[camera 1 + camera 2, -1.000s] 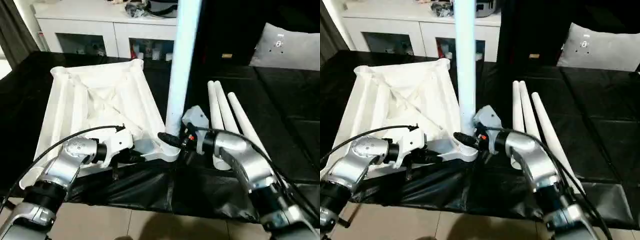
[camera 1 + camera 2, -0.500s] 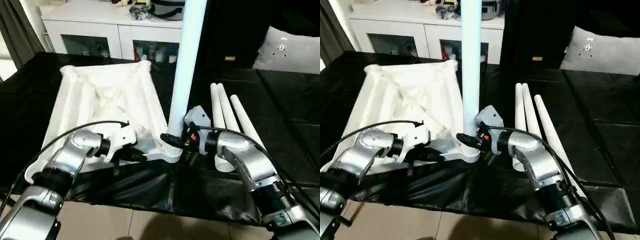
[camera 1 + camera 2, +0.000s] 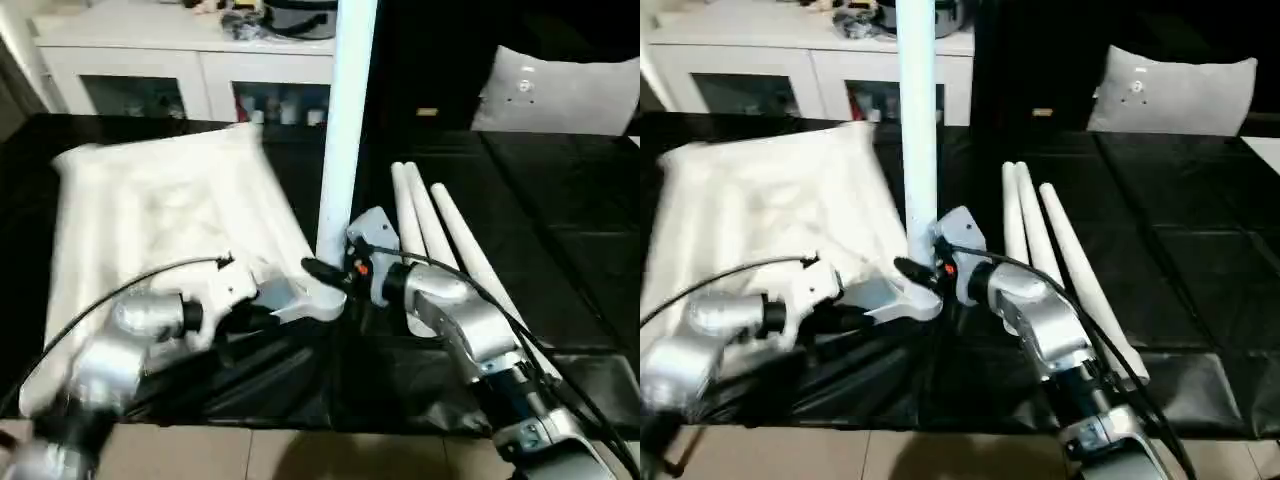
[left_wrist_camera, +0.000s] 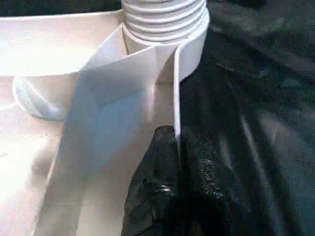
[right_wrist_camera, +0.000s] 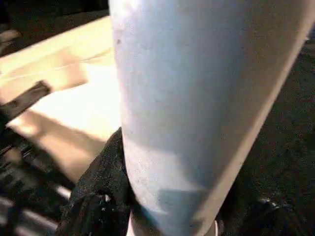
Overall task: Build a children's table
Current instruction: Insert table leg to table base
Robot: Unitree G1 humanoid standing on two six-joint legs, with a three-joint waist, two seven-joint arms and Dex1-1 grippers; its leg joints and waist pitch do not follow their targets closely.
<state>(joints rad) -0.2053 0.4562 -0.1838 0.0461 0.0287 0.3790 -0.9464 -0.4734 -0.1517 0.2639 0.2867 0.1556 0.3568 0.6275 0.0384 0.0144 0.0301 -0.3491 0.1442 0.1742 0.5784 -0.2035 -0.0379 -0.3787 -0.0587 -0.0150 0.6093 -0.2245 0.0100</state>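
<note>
Tabletop (image 3: 160, 215) lies ribbed side up on our black-covered surface (image 3: 560, 260), 1 leg (image 3: 340, 150) standing upright in its near corner socket (image 4: 165, 22). Our right claw (image 3: 322, 272) grips that leg near its base (fingers half spread around it). Our left claw (image 4: 157, 187) is pinched closed on the top's thin edge beside the socket. 3 spare legs (image 3: 430, 230) lie together, right of the upright one.

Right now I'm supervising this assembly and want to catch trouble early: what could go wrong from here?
1. The upright leg is tall and held only low down by the right gripper; it may tilt and cross-thread in the corner socket.
2. The left gripper pinches just a thin rib of the table top, so the top may slip.
3. The three loose legs lie beside the right arm and could get knocked.
</note>
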